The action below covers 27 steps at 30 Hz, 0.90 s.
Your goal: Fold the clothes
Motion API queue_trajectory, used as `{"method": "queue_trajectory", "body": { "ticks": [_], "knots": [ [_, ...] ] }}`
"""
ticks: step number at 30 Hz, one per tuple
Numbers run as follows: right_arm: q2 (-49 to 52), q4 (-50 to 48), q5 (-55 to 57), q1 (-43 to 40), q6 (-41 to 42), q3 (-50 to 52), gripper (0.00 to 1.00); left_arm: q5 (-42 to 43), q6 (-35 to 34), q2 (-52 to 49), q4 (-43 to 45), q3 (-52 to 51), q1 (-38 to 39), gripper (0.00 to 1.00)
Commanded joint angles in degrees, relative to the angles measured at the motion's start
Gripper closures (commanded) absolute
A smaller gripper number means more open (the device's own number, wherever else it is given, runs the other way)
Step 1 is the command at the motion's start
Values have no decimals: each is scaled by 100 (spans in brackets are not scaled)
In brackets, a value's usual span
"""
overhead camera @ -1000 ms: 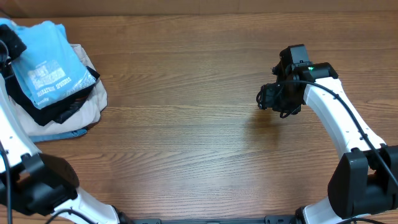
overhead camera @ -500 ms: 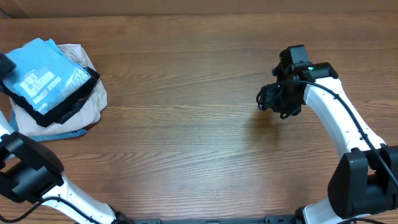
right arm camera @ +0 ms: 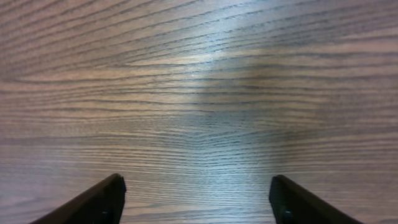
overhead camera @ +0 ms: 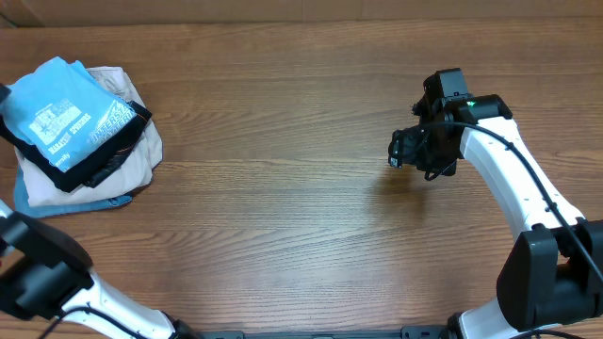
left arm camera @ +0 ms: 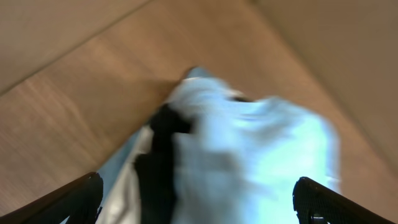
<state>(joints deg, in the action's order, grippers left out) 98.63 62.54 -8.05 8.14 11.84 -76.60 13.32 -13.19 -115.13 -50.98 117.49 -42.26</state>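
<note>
Withdrawn left jaws, released, leave the blue T-shirt (overhead camera: 61, 111) folded ahead of them; right jaws gape; folding looks done.

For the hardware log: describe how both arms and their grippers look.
The right arm has white tubular links joined by bulky black joints, thin black cables looped at the wrist, and a small green light on top. The right gripper is black. The left arm shows the same white shell and black joint. The left gripper has dark, wedge-shaped fingers.
</note>
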Motion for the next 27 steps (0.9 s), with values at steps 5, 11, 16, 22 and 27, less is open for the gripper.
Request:
{"method": "queue_trajectory", "body": {
  "ticks": [5, 11, 16, 22, 27],
  "knots": [
    [-85, -195, 52, -2, -31, -68, 0, 601, 824, 1231, -168, 280, 1078, 0],
    [-85, -678, 55, -2, -31, -68, 0, 439, 1342, 1401, -955, 280, 2374, 0],
    [-85, -1322, 55, -2, -31, -68, 0, 361, 1342, 1346, -1628, 278, 3342, 0],
    [-87, -2138, 55, -2, -33, -258, 0, 280, 1342, 1327, -2000, 278, 3856, 0],
    [-332, -1403, 382, -15, -31, -920, 0, 271, 1191, 1325, -2940, 278, 3884, 0]
  ]
}}
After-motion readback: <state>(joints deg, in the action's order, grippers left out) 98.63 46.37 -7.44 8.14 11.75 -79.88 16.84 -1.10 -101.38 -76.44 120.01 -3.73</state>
